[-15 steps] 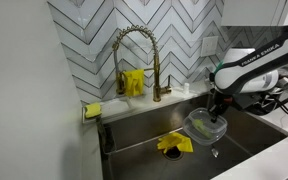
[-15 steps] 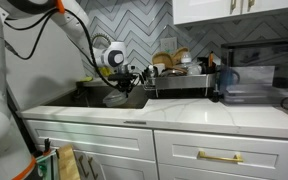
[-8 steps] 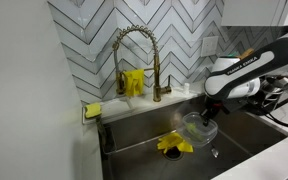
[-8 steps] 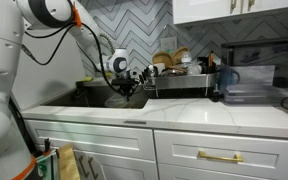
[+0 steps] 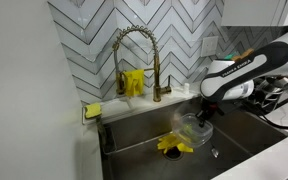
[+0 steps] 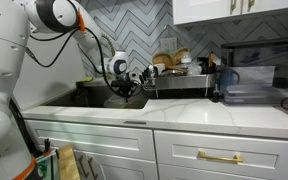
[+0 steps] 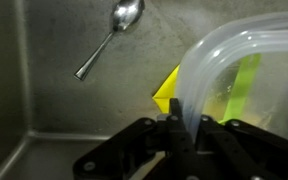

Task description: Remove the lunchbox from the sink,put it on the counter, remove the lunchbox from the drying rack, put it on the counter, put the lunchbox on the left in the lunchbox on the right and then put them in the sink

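Note:
My gripper [image 7: 180, 125] is shut on the rim of a clear plastic lunchbox [image 7: 239, 85] and holds it low inside the sink. In an exterior view the lunchbox [image 5: 196, 127] hangs under the gripper [image 5: 204, 113] just above the sink floor, over a yellow cloth [image 5: 174, 144]. In an exterior view the gripper [image 6: 125, 88] sits down at the sink's edge and the lunchbox is mostly hidden. A drying rack [image 6: 184, 80] with dishes stands on the counter beside the sink. A second lunchbox is not clear to see.
A spoon [image 7: 111, 36] lies on the sink floor [image 7: 54, 100]. A brass faucet [image 5: 134, 50] rises behind the sink, with a sponge holder [image 5: 134, 82] and a yellow sponge [image 5: 92, 110]. The white counter [image 6: 184, 116] runs in front of the rack.
The arm has lowered the lunchbox deeper into the sink and shifted it slightly towards the faucet side. The gripper stays shut on its rim.

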